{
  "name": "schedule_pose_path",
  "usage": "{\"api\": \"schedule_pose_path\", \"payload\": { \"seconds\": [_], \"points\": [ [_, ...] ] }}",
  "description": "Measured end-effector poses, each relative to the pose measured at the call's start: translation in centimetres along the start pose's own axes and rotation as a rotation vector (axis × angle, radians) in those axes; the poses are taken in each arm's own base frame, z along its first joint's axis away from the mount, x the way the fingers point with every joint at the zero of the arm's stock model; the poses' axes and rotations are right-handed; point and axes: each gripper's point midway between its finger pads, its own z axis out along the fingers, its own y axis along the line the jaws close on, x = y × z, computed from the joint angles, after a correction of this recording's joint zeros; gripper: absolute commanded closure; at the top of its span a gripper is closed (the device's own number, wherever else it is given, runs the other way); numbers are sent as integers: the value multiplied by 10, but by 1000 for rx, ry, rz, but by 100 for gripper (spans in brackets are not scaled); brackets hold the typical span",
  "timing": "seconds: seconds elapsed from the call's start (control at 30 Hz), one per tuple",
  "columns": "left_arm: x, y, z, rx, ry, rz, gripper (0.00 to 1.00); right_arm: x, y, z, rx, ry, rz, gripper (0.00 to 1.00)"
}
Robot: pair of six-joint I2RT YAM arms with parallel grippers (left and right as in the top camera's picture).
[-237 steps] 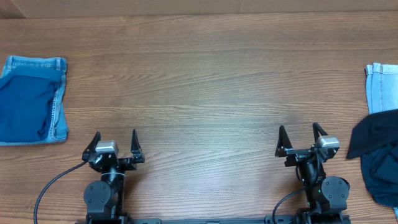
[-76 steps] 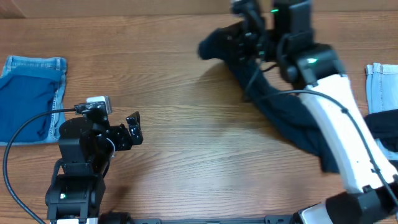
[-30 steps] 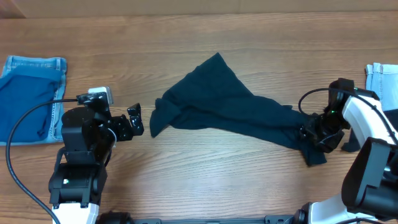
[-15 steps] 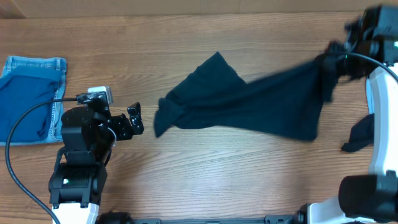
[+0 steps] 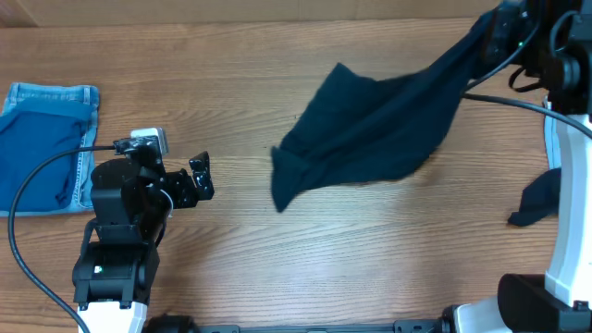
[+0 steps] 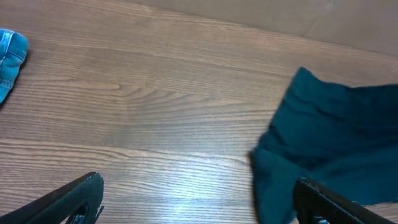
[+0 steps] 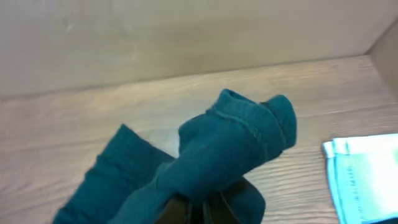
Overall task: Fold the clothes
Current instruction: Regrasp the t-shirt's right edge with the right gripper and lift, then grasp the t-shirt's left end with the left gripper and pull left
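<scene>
Right gripper (image 5: 496, 33) clamped on navy garment (image 5: 379, 125) and hauled it up to far right, low end over mid table (image 5: 305, 268), away from the spread-open left gripper (image 5: 201, 178); spreading underway, no fold yet.

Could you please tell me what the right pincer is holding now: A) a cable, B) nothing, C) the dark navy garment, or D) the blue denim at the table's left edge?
C: the right pincer is shut on one end of the dark navy garment, with that end lifted and the rest hanging down from it.
</scene>
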Motion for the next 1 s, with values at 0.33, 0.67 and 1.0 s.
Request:
{"api": "schedule_pose_path", "payload": {
  "seconds": [0.33, 0.67, 1.0],
  "points": [
    [27, -73, 45, 339, 167, 29, 0, 7, -6, -13, 30, 19, 10, 96],
    [137, -213, 105, 607, 399, 211, 0, 12, -6, -13, 30, 41, 12, 96],
    [194, -219, 146, 485, 439, 275, 15, 12, -6, -13, 29, 42, 12, 96]
  ]
}}
